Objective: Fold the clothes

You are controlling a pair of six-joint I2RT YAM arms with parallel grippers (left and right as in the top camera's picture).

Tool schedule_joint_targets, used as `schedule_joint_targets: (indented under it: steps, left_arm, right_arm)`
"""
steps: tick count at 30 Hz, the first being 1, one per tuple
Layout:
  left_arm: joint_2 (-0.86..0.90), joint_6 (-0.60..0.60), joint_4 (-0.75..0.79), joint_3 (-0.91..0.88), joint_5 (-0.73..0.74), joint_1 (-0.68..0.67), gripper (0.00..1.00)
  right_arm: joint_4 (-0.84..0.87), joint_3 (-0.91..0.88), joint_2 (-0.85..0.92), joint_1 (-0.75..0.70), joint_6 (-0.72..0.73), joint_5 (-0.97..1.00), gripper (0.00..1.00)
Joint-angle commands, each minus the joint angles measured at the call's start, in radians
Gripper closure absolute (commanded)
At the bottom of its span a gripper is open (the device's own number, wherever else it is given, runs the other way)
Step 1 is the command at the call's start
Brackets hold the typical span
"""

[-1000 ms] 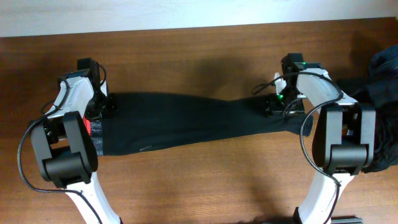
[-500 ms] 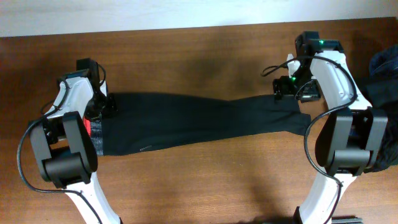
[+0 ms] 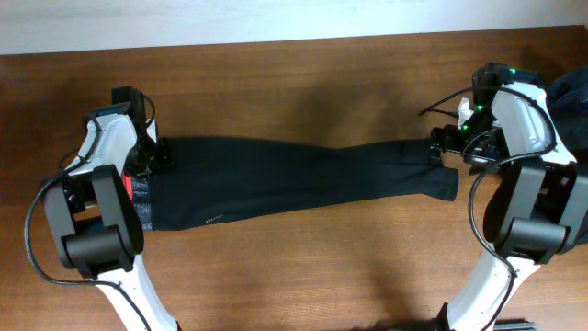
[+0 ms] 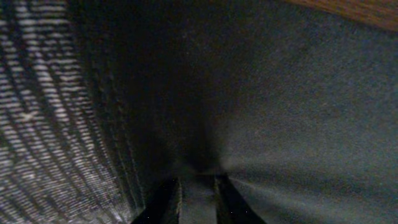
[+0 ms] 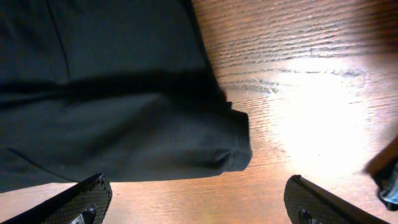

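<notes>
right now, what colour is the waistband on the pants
Grey, on otherwise black pants. The waistband shows best in the left wrist view, close up.

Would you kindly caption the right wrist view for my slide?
Right hand open over the cuff of the black pants on a wooden table.

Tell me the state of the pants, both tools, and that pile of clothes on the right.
black pants: laid out full length on the table, not yet folded.
left tool: down against the pants' fabric; open or shut unclear.
right tool: open wide over the pants' narrow end, holding nothing.
heap of dark garments: bunched at the table's right edge.
</notes>
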Motion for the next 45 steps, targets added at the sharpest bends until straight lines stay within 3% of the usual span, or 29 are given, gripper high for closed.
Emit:
schedule_joint_targets:
  steps: [1, 5, 8, 10, 13, 14, 19, 33, 43, 45]
  left_arm:
    - [0.028, -0.002, 0.006, -0.030, -0.015, 0.011, 0.76]
    - [0.028, -0.002, 0.005, -0.030, -0.016, 0.011, 0.72]
    - [0.028, -0.002, 0.002, -0.030, -0.015, 0.011, 0.59]
    - [0.028, -0.003, -0.001, -0.030, -0.015, 0.011, 0.43]
    - [0.028, -0.003, -0.001, -0.030, -0.016, 0.011, 0.07]
    - [0.028, -0.003, 0.000, -0.030, -0.016, 0.011, 0.01]
    - [0.028, -0.003, 0.006, -0.030, -0.016, 0.011, 0.01]
    - [0.028, -0.003, 0.006, -0.030, -0.016, 0.011, 0.01]
    - [0.028, -0.003, 0.006, -0.030, -0.016, 0.011, 0.01]
    - [0.028, -0.003, 0.005, -0.030, -0.016, 0.011, 0.01]
  right_arm:
    - [0.000, -0.013, -0.014, 0.006, 0.001, -0.045, 0.06]
    - [-0.013, -0.013, -0.014, 0.004, 0.037, -0.063, 0.09]
    - [-0.057, -0.013, -0.014, 0.003, 0.073, -0.067, 0.12]
    - [-0.086, -0.013, -0.014, 0.003, 0.073, -0.082, 0.12]
    - [-0.090, -0.013, -0.014, 0.003, 0.073, -0.090, 0.12]
    - [-0.080, -0.013, -0.014, 0.003, 0.072, -0.089, 0.12]
    - [0.006, -0.013, -0.014, 0.003, 0.073, -0.092, 0.17]
    - [-0.011, -0.041, -0.014, 0.005, 0.072, -0.094, 0.30]
    - [0.240, -0.224, -0.014, 0.005, 0.061, -0.073, 0.34]
    - [0.267, -0.225, -0.014, 0.005, 0.061, -0.074, 0.49]
